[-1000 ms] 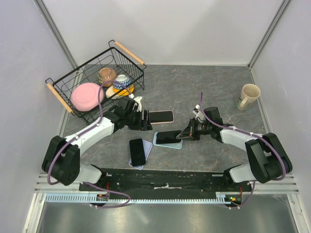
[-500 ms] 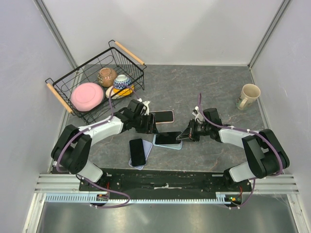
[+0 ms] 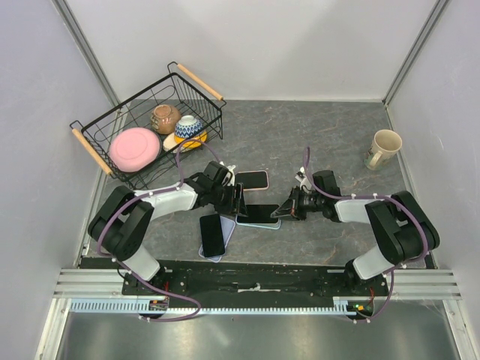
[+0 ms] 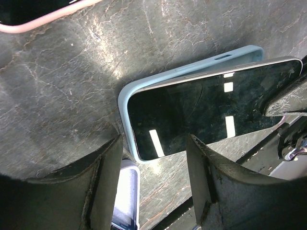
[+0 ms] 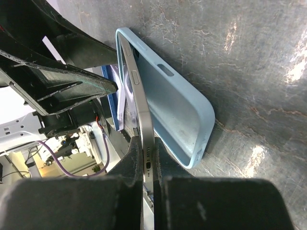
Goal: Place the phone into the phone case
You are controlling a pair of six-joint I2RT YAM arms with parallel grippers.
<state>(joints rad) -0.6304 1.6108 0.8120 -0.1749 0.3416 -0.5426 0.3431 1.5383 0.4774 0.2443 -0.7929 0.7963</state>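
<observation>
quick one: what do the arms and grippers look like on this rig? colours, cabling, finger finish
Both match. The left arm and right arm have white link shells with black joint housings. A thin purple cable loops loosely along each. The left gripper and right gripper are black; their fingers are broad, matte and scuffed grey. No legible markings.
</observation>
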